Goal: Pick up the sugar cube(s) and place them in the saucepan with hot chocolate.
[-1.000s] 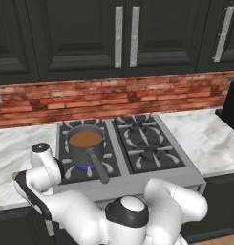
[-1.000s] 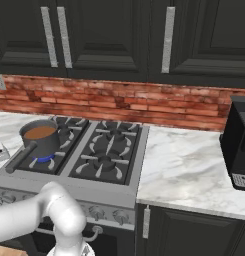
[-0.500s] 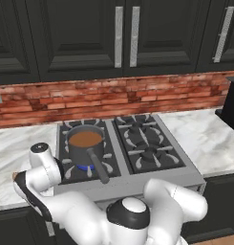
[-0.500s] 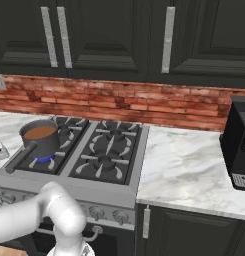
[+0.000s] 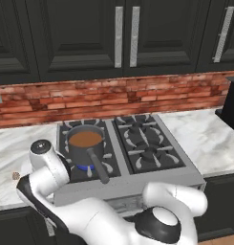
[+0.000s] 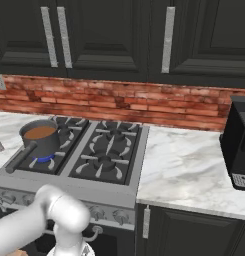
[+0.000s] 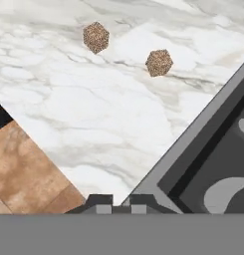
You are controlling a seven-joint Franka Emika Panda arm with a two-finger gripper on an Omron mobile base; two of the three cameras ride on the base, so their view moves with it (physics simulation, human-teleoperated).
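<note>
Speckled, grainy brown sugar cubes (image 7: pixel 159 62); veined glossy marble counter (image 7: pixel 93 109); matt dark metal saucepan (image 5: pixel 85 150).

Brown speckled sugar cubes (image 7: pixel 96 37) – white grey-veined counter (image 7: pixel 83 109) – dark grey saucepan (image 5: pixel 85 146).

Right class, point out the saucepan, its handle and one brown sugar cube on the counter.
saucepan (image 5: pixel 79 153), left base view, on its front wall.
handle (image 5: pixel 98 165), left base view, midway along it.
sugar cube (image 7: pixel 159 63), hand view, on its facing side.

Even, soft rendered light, faint shadows, no glare, slightly blurry low-resolution pictures
</note>
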